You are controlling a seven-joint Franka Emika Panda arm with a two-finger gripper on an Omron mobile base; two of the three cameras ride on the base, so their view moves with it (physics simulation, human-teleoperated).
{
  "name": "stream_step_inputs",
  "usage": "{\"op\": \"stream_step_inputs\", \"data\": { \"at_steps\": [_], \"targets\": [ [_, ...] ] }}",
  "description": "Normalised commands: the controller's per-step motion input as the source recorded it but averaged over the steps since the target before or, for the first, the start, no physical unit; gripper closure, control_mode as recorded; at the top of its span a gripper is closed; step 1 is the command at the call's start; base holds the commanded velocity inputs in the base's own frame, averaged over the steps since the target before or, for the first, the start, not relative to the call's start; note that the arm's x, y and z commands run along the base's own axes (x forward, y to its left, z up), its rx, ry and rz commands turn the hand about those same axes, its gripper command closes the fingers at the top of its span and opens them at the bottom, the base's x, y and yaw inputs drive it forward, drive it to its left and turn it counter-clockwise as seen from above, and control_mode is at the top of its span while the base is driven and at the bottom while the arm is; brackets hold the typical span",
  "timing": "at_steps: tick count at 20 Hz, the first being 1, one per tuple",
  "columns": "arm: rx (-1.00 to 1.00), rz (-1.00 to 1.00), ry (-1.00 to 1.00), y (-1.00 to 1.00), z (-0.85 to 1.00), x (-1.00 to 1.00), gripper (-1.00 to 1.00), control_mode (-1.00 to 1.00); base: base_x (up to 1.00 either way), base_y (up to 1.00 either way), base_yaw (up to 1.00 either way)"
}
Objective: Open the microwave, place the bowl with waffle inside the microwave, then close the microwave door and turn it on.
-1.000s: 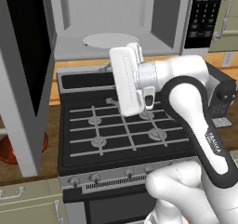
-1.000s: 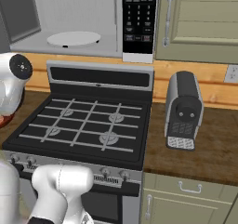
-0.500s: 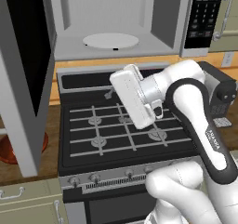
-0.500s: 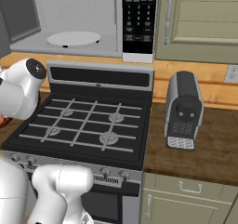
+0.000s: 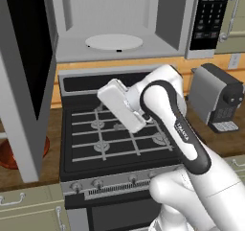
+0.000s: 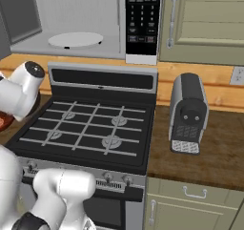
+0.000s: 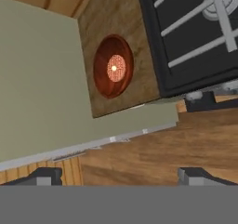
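Microwave door [image 5: 24, 81] swung wide, so turntable [image 5: 114, 41] exposed. Bowl [image 7: 113, 66] with waffle [image 7: 115, 68] seen at 11 o'clock on counter [image 7: 139, 79]. Gripper [image 7: 118, 175] spread wide, nothing grasped, aimed for pickup.

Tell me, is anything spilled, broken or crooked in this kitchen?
Nothing stands out. The small tan-orange waffle sits in the middle of the glossy reddish-brown bowl on the wooden counter, and the light grey microwave door hangs open.
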Motion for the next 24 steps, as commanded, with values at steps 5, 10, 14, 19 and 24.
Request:
{"op": "stream_step_inputs", "data": {
  "at_steps": [5, 10, 14, 19, 24],
  "targets": [
    [0.00, 0.06, 0.03, 0.40, -0.45, 0.52, -1.00, -1.00, 0.00, 0.00, 0.00],
    [-0.02, 0.13, 0.00, 0.70, -0.43, 0.25, -1.00, -1.00, 0.00, 0.00, 0.00],
    [-0.09, 0.02, 0.00, 0.69, -0.30, 0.21, -1.00, -1.00, 0.00, 0.00, 0.00],
    [-0.14, 0.00, 0.00, 0.59, -0.33, 0.39, -1.00, -1.00, 0.00, 0.00, 0.00],
    [-0.06, 0.03, 0.00, 0.07, -0.34, 0.28, -1.00, -1.00, 0.00, 0.00, 0.00]
  ]
}}
